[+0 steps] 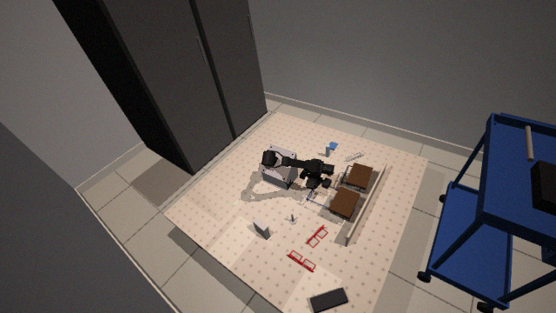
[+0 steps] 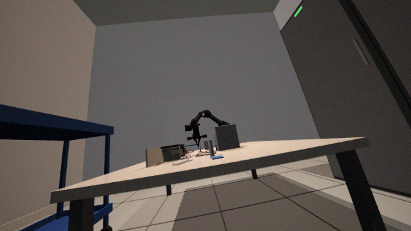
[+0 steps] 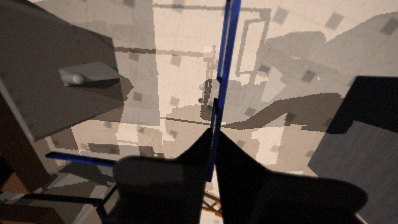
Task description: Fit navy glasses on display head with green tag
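The navy glasses (image 1: 319, 203) (image 3: 229, 50) are held by the front, temples pointing toward the heads. My gripper (image 2: 198, 147) (image 3: 212, 132) is shut on them, above the table between the robot base and the heads. One temple (image 3: 80, 159) points toward the gap between the heads; the other is outside the wrist view. The head with the green tag (image 1: 344, 202) (image 3: 50, 100) is the brown-topped block nearer the front in the top view; its nose (image 3: 77, 78) faces the glasses. The other head (image 1: 360, 176) stands beside it with a thin dark frame around it.
A low wall (image 1: 367, 206) stands behind the heads. Two red glasses (image 1: 317, 236) (image 1: 301, 261), a small peg stand (image 1: 292, 219), a grey block (image 1: 261, 229) and a black box (image 1: 328, 300) are toward the front. A blue-grey cylinder (image 1: 327, 150) (image 2: 210, 148) stands at the back. An orange lattice piece (image 3: 212, 204) lies below.
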You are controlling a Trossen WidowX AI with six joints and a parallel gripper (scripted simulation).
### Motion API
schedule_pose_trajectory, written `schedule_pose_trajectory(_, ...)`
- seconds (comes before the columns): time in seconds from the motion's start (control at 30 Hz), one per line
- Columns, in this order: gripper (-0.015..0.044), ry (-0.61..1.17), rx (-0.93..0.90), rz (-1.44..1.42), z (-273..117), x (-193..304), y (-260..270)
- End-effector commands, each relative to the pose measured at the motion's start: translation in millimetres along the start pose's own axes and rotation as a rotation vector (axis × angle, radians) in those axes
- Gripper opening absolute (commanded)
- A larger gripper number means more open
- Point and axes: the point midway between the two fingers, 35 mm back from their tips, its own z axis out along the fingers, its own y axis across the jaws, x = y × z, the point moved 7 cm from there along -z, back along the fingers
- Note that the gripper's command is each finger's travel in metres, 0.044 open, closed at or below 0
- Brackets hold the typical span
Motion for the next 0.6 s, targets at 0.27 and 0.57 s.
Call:
schedule_pose_trajectory(0.27, 0.0000, -0.003, -0.006, -0.001, -1.3, -0.7, 19.1)
schedule_pose_trajectory(0.57, 0.0000, -0.003, -0.006, -0.001, -1.3, -0.8, 32.1)
